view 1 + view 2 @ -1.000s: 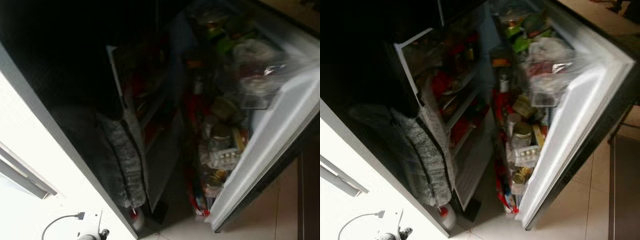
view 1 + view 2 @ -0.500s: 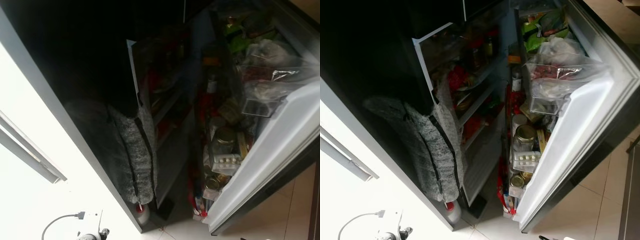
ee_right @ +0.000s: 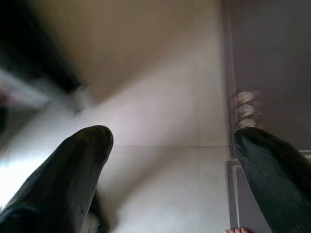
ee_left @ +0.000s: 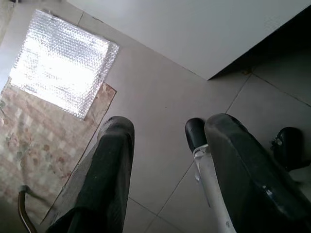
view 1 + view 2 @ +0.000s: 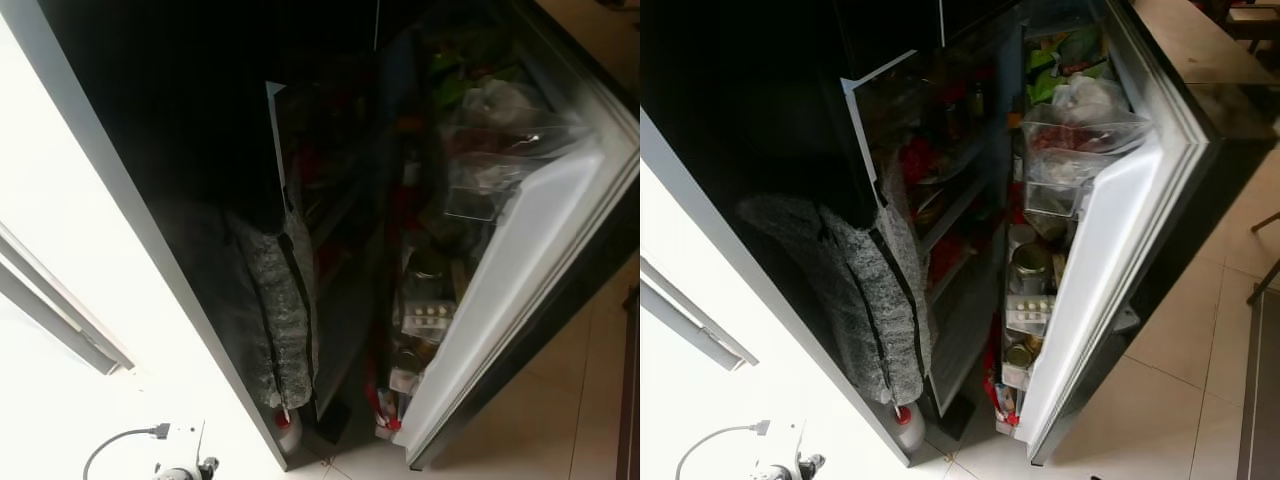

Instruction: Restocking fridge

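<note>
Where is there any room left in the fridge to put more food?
Hardly any shows. The door racks are packed from the green packets and clear tub down to the jars. The inner shelves look full too, though dimly lit. Bare room shows on the tiled floor beside the open door.

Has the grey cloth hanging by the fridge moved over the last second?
No. The grey cloth still hangs against the fridge at its white front edge, directly above the red-capped bottle. Only the camera has shifted.

Black fridge (image 5: 780,120) exterior: glossy. White door liner (image 5: 1095,270): smooth plastic. Grey hanging towel (image 5: 875,300): rough, nubby cloth. Pale floor tiles (image 5: 1180,400): smooth, slight sheen.
</note>
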`<state>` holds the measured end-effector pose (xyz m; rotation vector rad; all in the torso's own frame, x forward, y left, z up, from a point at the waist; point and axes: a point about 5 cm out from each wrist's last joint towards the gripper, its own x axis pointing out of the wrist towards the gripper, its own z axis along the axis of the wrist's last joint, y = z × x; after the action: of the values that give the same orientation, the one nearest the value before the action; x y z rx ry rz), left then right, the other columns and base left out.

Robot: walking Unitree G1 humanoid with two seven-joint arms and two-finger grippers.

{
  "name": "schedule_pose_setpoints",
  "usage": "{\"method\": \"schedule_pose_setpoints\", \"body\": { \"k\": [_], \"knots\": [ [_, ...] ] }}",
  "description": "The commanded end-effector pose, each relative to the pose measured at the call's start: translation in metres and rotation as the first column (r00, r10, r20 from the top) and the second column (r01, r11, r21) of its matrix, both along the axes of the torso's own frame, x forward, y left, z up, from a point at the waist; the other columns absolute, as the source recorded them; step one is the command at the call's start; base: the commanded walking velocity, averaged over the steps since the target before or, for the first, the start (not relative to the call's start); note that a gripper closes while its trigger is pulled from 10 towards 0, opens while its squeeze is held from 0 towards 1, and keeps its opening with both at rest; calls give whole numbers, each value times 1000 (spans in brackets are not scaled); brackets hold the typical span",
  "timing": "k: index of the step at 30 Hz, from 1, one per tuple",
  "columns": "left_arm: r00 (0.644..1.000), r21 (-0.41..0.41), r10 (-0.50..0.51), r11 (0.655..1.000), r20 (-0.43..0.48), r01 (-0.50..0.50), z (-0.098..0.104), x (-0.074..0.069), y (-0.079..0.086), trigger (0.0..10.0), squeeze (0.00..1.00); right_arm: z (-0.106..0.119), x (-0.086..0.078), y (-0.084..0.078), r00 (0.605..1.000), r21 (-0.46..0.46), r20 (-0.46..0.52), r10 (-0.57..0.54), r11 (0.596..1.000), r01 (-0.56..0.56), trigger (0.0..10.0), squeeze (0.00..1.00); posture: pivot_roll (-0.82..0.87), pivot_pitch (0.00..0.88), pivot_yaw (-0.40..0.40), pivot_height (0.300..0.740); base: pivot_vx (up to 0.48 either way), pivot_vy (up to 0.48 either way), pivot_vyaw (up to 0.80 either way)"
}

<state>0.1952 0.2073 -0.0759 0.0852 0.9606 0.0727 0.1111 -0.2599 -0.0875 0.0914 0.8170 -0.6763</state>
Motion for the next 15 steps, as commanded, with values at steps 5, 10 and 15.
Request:
{"method": "schedule_pose_setpoints", "body": {
  "k": [5, 10, 15],
  "knots": [
    [1000, 8, 11, 1000, -19, -11, -2, -4, 4, 10000, 0, 41, 64, -19, 974, -212, 226, -31, 974, 81, 10000, 0, -229, 25, 48, 740, 0, 0, 0],
    [1000, 7, 14, 1000, -17, -14, -1, -4, 4, 10000, 0, 51, 71, -27, 959, -251, 277, -52, 960, 124, 10000, 0, -229, 27, 47, 740, 0, 0, 0],
    [1000, 2, 14, 1000, -16, -13, -1, -4, 3, 10000, 0, 58, 74, -33, 948, -281, 306, -86, 944, 176, 10000, 0, -230, 29, 48, 740, 0, 0, 0]
  ]
}}
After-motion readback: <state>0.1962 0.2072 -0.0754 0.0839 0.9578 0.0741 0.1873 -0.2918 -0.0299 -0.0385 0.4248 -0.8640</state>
